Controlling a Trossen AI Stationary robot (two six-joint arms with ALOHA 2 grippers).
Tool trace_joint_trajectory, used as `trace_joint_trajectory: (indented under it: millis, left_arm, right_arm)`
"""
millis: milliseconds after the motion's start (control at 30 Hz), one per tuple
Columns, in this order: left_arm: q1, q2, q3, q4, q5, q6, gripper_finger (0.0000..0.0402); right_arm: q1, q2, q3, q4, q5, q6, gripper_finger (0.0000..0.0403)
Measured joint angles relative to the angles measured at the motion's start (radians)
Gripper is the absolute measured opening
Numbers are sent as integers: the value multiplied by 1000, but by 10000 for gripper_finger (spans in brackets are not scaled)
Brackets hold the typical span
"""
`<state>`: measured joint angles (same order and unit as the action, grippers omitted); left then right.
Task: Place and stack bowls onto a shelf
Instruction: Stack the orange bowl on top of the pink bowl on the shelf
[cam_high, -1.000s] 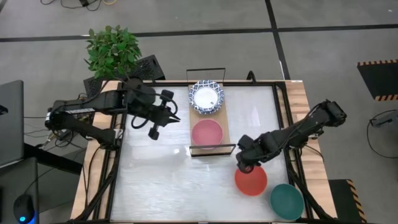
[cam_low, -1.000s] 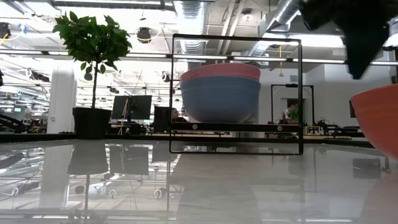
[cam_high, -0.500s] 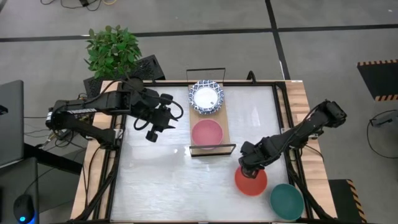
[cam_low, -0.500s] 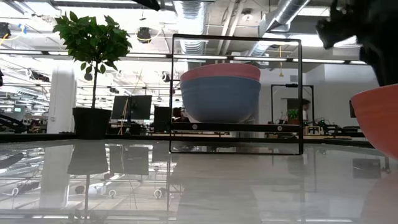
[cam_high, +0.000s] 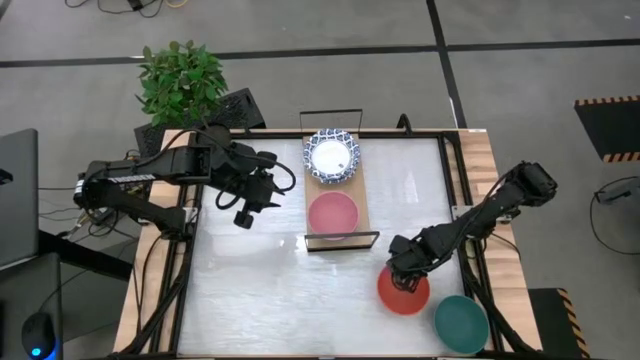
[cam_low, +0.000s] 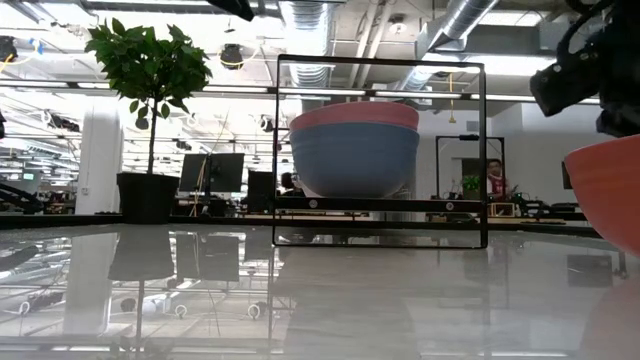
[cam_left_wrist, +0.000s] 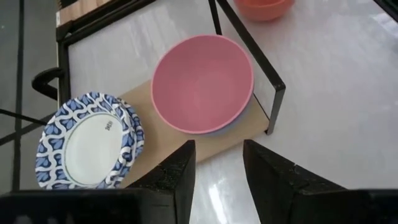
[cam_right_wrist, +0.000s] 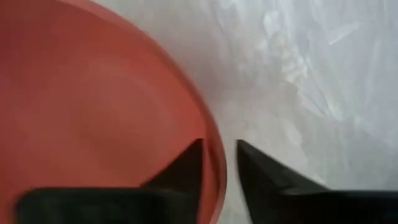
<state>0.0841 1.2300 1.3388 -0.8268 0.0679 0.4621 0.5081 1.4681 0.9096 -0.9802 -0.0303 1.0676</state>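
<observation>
High view: the shelf (cam_high: 335, 190) lies across the counter (cam_high: 250, 290), carrying a stack of blue-patterned white bowls (cam_high: 331, 157) at its far end and a pink bowl (cam_high: 332, 215) nested in a slate-blue bowl (cam_low: 354, 158) at its near end. Just beyond the shelf's near wire frame sits the red bowl (cam_high: 403, 291), with the dark green bowl (cam_high: 461, 322) beside it. The right pincer (cam_right_wrist: 219, 163) straddles the red bowl's rim, fingers narrowly apart. The left pincer (cam_left_wrist: 217, 171) hangs beside the shelf, fingers apart, empty.
</observation>
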Motion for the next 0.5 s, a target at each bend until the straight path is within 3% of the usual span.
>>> trace_joint_trajectory:
  millis: [100,133,333,500]
  left_arm:
    - [0,0,0,0,0,-3,123]
    - [0,0,0,0,0,-2,123]
    - [0,0,0,1,-1,12,123]
    - [0,0,0,-3,-1,12,123]
  right_arm:
    - [0,0,1,-1,-2,-7,38]
    - [0,-4,4,2,-3,-8,26]
    - [0,-1,26,-3,-13,-1,27]
    - [-13,1,146,-63,-26,-59,27]
